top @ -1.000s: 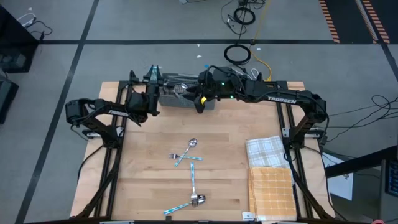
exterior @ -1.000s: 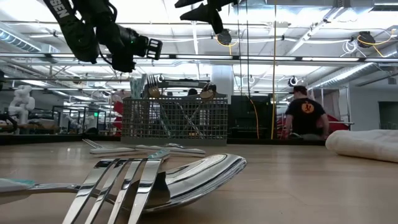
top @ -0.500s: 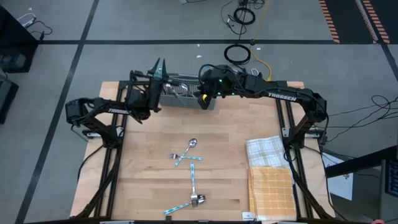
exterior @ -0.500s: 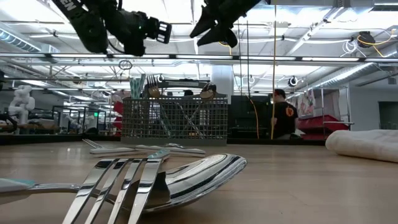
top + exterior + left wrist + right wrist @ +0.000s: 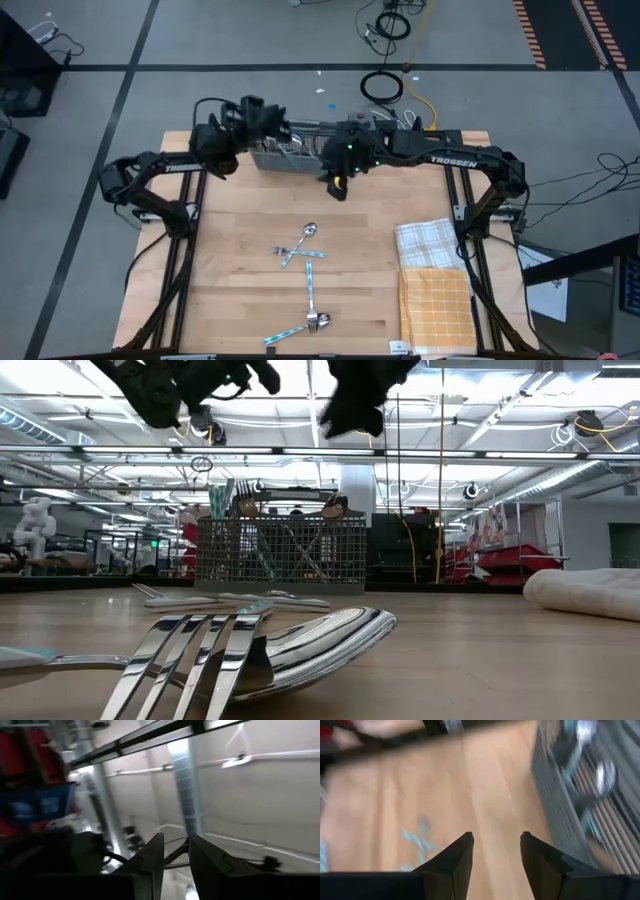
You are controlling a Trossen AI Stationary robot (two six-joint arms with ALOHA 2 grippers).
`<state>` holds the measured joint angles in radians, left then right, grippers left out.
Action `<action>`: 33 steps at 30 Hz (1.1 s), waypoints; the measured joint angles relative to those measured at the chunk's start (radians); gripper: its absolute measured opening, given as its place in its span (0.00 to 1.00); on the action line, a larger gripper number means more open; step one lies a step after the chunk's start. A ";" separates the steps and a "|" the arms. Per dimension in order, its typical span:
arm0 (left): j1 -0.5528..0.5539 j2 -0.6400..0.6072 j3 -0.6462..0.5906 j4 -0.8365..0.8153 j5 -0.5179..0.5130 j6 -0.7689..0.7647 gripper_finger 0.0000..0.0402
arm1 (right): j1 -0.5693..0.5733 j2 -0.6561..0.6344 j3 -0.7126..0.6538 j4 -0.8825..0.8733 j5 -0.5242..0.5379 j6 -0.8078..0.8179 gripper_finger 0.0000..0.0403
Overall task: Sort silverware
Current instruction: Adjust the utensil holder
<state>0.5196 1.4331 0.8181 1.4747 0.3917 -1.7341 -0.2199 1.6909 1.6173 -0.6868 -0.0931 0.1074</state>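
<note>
Several pieces of silverware with light blue handles lie loose on the wooden table: a crossed pair (image 5: 297, 245), one piece (image 5: 312, 290) and a fork (image 5: 300, 328) near the front; the low view shows fork tines (image 5: 220, 650) close up. More silverware stands in the grey mesh basket (image 5: 295, 152) at the far edge. My left gripper (image 5: 272, 118) is raised over the basket's left end, pointing up at the ceiling, open and empty (image 5: 175, 837). My right gripper (image 5: 338, 188) hangs open and empty (image 5: 496, 836) above bare wood at the basket's near right corner.
A checked cloth (image 5: 428, 242) and an orange cloth (image 5: 437, 305) lie folded at the table's right side; in the low view they show as a pale roll (image 5: 585, 590). The basket (image 5: 280, 550) stands upright at the far edge. Bare wood lies between basket and loose silverware.
My left gripper has risen beside the basket and rolled over, so its fingers now point up at the ceiling. My right gripper has tipped downward and come a little toward the table's near edge, off the basket's right end.
</note>
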 joint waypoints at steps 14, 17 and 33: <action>-0.077 -0.172 -0.028 -1.561 -0.128 0.859 0.22 | 0.011 0.000 -0.001 -0.338 0.095 -0.049 0.39; -0.111 -0.161 -0.028 -1.637 -0.291 0.981 0.22 | 0.013 0.000 -0.001 -0.335 0.096 -0.052 0.39; -0.149 0.098 -0.023 -1.419 -0.333 1.046 0.22 | 0.013 0.000 -0.001 -0.335 0.096 -0.056 0.39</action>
<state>0.3702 1.5308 0.7956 0.0557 0.0584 -0.6880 -0.2073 1.6909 1.6165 -1.0222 0.0033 0.0509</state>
